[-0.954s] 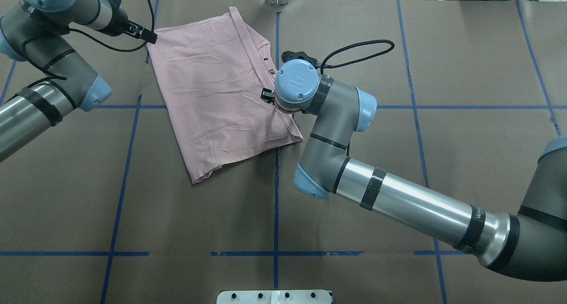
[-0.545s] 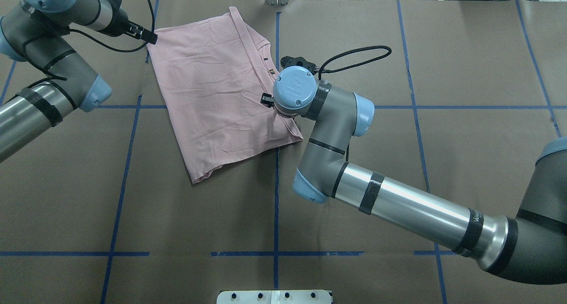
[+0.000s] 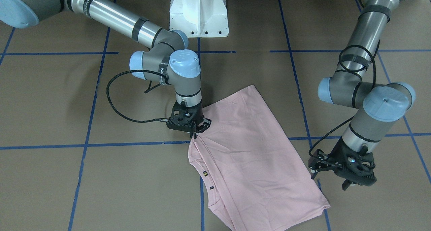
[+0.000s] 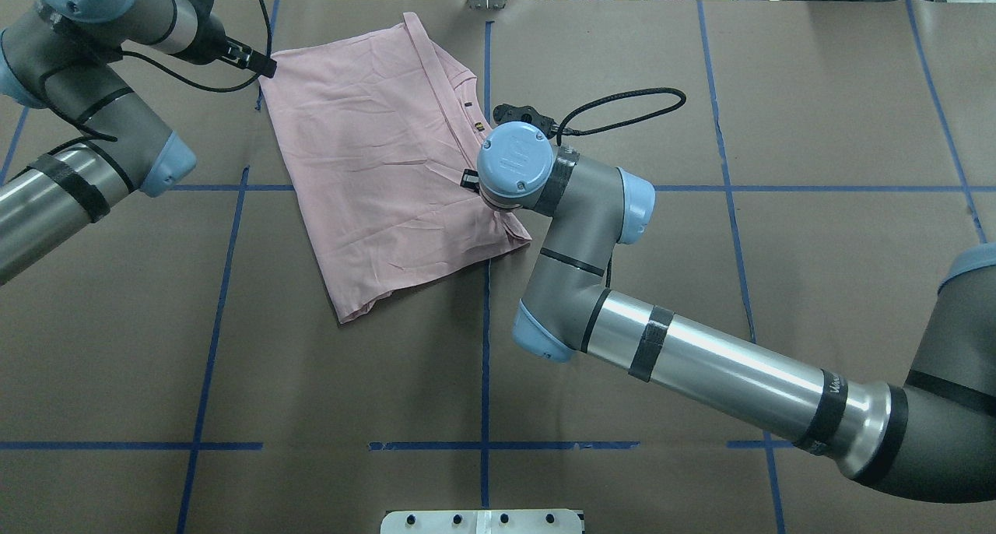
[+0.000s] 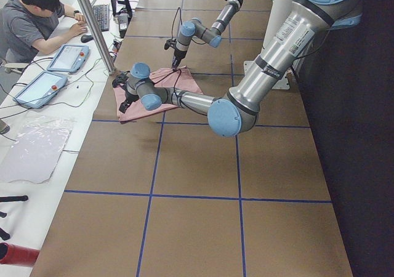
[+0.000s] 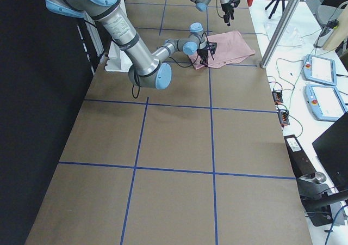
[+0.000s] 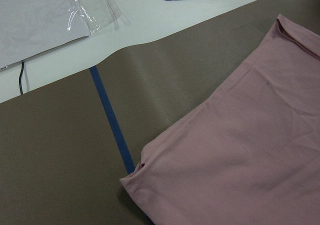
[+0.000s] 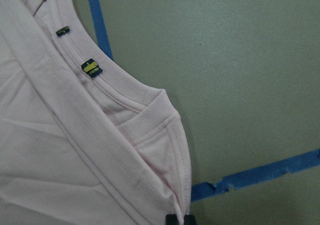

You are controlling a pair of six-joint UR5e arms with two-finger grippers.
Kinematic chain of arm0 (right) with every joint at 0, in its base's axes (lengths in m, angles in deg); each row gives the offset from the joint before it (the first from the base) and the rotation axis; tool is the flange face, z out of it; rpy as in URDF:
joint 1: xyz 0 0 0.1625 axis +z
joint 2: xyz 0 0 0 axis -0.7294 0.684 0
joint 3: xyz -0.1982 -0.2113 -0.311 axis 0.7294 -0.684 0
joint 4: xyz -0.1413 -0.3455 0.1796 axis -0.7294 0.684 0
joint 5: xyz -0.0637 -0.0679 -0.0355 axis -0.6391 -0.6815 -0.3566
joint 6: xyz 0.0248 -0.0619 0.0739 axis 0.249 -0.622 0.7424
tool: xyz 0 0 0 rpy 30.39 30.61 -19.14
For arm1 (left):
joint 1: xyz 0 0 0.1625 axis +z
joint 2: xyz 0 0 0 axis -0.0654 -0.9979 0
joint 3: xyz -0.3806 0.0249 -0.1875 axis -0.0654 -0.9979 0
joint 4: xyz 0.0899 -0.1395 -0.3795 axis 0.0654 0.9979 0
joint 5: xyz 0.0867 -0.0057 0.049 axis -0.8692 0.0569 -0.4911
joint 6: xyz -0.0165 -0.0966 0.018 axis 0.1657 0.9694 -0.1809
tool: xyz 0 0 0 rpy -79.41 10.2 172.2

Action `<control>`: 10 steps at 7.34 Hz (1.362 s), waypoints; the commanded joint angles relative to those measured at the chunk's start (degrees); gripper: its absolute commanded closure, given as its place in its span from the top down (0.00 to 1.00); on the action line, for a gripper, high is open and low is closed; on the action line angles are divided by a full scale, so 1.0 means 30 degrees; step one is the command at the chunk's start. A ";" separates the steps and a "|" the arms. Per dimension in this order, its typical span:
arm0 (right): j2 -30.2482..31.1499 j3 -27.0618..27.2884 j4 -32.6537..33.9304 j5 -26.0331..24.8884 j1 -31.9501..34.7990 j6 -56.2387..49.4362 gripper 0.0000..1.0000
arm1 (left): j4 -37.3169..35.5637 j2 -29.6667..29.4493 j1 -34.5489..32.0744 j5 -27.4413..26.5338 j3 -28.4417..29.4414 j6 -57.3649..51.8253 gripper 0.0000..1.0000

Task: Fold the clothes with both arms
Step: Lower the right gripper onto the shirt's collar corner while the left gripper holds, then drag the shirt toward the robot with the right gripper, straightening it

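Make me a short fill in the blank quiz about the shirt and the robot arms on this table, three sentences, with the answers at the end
1. The T-shirt lying on the table is pale ____.
2. The tape lines that form a grid on the table are ____.
3. The gripper pinching the T-shirt's edge is the robot's ____ one.

Missing words: pink; blue; right.
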 commanded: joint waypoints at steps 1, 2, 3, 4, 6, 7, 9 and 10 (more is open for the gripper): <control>-0.0020 0.0118 0.0019 0.0001 -0.0046 -0.0018 0.00 | 0.0000 0.0019 0.0000 0.0001 -0.0068 0.0029 1.00; 0.0067 0.0322 -0.0010 0.0059 -0.0017 -0.0078 0.00 | 0.0000 0.0019 0.0029 0.0001 -0.0156 0.0087 1.00; 0.0677 0.1252 0.0018 0.0117 -0.0016 -0.0079 0.00 | 0.0000 0.0048 0.0029 0.0001 -0.0331 0.0349 1.00; 0.2191 0.3176 0.0077 0.0089 -0.0016 -0.0079 0.00 | 0.0000 0.0309 0.0087 0.0001 -0.0652 0.0352 1.00; 0.6140 0.8295 0.0136 -0.1421 -0.1585 0.0184 0.00 | -0.0029 0.0400 0.0117 0.0001 -0.0831 0.0381 1.00; 0.8046 1.0671 0.0252 -0.3320 -0.3281 0.0214 0.00 | -0.0029 0.0400 0.0117 0.0001 -0.0860 0.0381 1.00; 1.0460 1.3119 0.0282 -0.6107 -0.5979 0.1496 0.00 | -0.0029 0.0400 0.0117 0.0030 -0.0976 0.0410 1.00; 1.0787 1.3359 0.0282 -0.6644 -0.6602 0.1503 0.00 | -0.0029 0.0400 0.0117 0.0030 -0.1035 0.0642 1.00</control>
